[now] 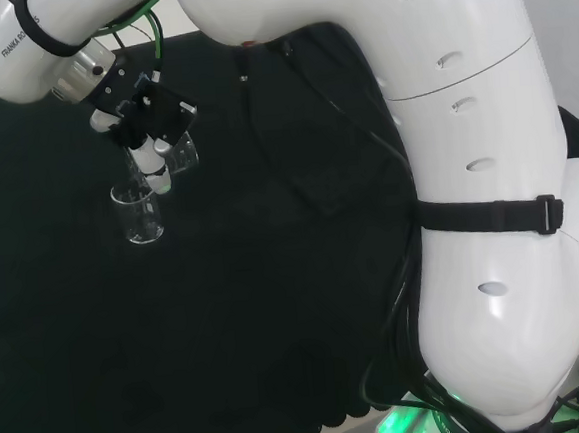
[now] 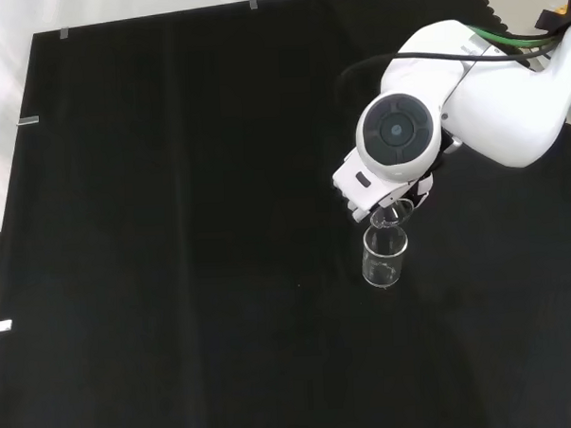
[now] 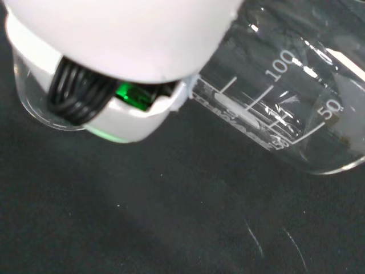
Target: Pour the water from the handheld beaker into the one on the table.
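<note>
Head view: your hand (image 1: 146, 117) is closed around a clear glass beaker (image 1: 181, 153), held tilted, with its mouth turned down and to the left toward the standing beaker (image 1: 140, 212). That second beaker rests upright on the black cloth (image 1: 277, 308), just below and left of the hand. The held beaker's lip sits close above the standing one's rim. I cannot tell from here whether the two touch, or whether water is running.

Front view: the arm's white link with its round grey cap (image 2: 396, 130) stands before the hand. Beneath it you see the standing beaker (image 2: 385, 257), upright, a plain cylinder of clear glass. The tilted mouth of the held beaker (image 2: 391, 212) is directly above its rim. The pour line therefore runs straight down from hand to target, and I judge little sideways correction is needed.

Wrist view: the held beaker (image 3: 285, 97) lies nearly on its side, its long axis well off vertical. Its wall is smooth, transparent, and marked with white graduation lines. A finger (image 3: 114, 108), white over black, crosses before a glass rim. The cloth is matte and dark.
</note>
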{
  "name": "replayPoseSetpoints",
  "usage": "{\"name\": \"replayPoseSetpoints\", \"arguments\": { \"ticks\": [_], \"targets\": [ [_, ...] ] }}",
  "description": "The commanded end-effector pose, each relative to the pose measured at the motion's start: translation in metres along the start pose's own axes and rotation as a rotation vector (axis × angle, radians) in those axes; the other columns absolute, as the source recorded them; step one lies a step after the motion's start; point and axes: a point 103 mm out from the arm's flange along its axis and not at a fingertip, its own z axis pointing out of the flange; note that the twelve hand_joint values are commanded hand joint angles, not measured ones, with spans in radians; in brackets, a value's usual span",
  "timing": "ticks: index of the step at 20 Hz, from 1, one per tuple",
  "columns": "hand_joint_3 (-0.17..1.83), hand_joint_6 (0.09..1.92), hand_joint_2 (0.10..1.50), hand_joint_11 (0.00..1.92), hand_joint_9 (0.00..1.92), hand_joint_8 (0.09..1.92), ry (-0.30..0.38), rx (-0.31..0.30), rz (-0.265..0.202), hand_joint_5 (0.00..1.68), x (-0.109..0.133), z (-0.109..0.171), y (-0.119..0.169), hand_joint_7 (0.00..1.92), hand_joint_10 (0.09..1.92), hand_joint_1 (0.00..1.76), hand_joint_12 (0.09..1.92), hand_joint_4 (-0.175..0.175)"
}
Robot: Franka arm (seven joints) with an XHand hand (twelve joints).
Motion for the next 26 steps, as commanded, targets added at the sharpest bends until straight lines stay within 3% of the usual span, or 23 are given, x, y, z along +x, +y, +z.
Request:
{"name": "replayPoseSetpoints", "arguments": {
  "ticks": [1,26],
  "targets": [
    [0.64,0.41,0.6,1.26,1.41,0.37,-0.017,0.006,0.003,1.39,0.0007,-0.0029,0.0006,1.51,0.32,1.44,0.8,-0.175],
    [0.64,0.41,0.6,1.26,1.4,0.37,-0.086,0.018,0.012,1.39,0.0077,-0.0089,-0.0001,1.51,0.32,1.44,0.8,-0.175]
  ]
}}
